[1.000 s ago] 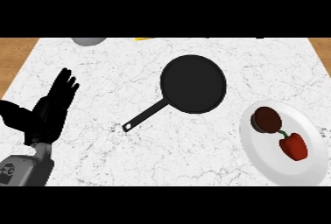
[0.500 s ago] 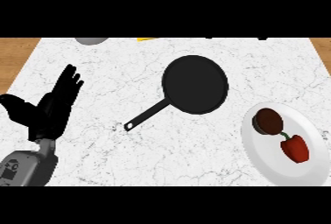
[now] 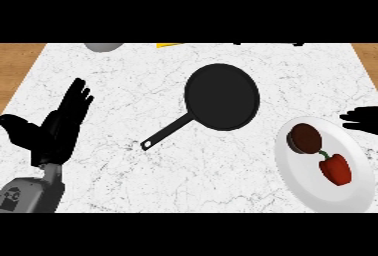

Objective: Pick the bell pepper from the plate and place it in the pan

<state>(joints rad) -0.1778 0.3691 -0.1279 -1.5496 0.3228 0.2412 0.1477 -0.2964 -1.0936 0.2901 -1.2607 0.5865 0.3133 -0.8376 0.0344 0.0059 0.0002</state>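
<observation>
On the plate point(image 3: 304, 186), right of the pan point(image 3: 221, 97), lies the pepper point(image 3: 337, 168) (a brown round thing point(image 3: 305, 138) sits beside it). The right hand point(image 3: 363, 119) shows just above the plate's edge, fingers straight, grasping nothing. The left hand point(image 3: 55, 127) rests far left of the pan, fingers straight and released.

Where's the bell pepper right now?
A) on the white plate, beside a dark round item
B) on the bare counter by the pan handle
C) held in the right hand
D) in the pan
A: the red bell pepper lies on the white plate next to a dark round item; the pan holds nothing, and the right hand is just at the plate's far edge.
</observation>
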